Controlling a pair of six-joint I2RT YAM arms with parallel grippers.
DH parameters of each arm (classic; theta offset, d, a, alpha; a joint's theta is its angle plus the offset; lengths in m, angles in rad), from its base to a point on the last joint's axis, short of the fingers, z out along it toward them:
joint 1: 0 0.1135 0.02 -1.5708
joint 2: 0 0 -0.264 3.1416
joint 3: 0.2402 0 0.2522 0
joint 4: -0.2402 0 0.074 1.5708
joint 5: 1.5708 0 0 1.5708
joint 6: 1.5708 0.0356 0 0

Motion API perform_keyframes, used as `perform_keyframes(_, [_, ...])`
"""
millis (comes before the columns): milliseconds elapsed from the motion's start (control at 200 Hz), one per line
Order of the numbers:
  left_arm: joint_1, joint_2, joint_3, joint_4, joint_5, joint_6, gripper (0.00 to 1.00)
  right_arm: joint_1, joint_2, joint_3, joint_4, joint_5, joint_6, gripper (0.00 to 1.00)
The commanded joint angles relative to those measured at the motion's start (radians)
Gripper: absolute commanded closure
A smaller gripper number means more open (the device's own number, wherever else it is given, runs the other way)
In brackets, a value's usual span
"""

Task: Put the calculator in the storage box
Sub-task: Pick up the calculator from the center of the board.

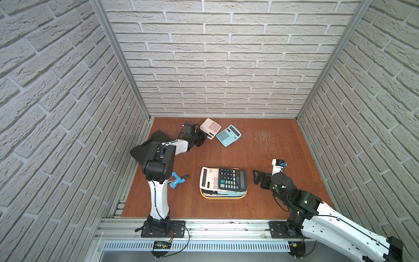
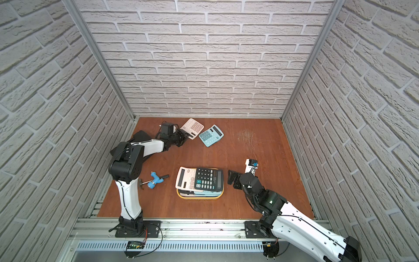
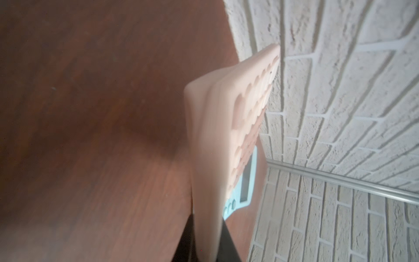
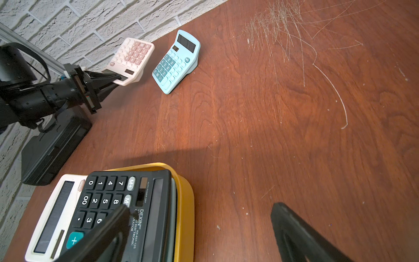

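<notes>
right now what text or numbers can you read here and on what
"DEXIN": brand on the black plastic desk calculator topping the pile in the shallow yellow plastic storage box.
"AUTO POWER OFF": beside its display.
"KK-837-12S": its model line.
"0 1 4 7", "00 2 5 8", "M+", "+": its keys.
Unreadable, too small: keys of pale pink plastic calculator, light blue plastic calculator.

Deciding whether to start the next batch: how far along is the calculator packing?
Done: the yellow storage box already holds a stack, black calculator on top. In hand: the left gripper is shut on the pink calculator. Left: carrying it over, then the blue calculator beside it. The right gripper is open.
</notes>
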Motion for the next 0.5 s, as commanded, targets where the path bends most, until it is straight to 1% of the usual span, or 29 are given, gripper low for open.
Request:
perform_keyframes(0, [0.007, -0.114, 0.001, -0.067, 0.091, 0.138, 1.0, -0.011, -0.011, -0.01, 0.007, 0.001, -0.022, 0.0])
perform_keyframes(295, [0.001, -0.301, -0.021, -0.333, 0.216, 0.336, 1.0, -0.054, 0.021, 0.014, 0.01, -0.028, -0.06, 0.0])
perform_keyframes(370, [-0.001, -0.347, -0.029, -0.397, 0.237, 0.373, 1.0, -0.071, 0.034, 0.023, 0.015, -0.045, -0.075, 0.0])
perform_keyframes(495, [-0.015, -0.418, -0.016, -0.554, 0.259, 0.463, 1.0, -0.103, 0.058, 0.041, 0.016, -0.075, -0.1, 0.0])
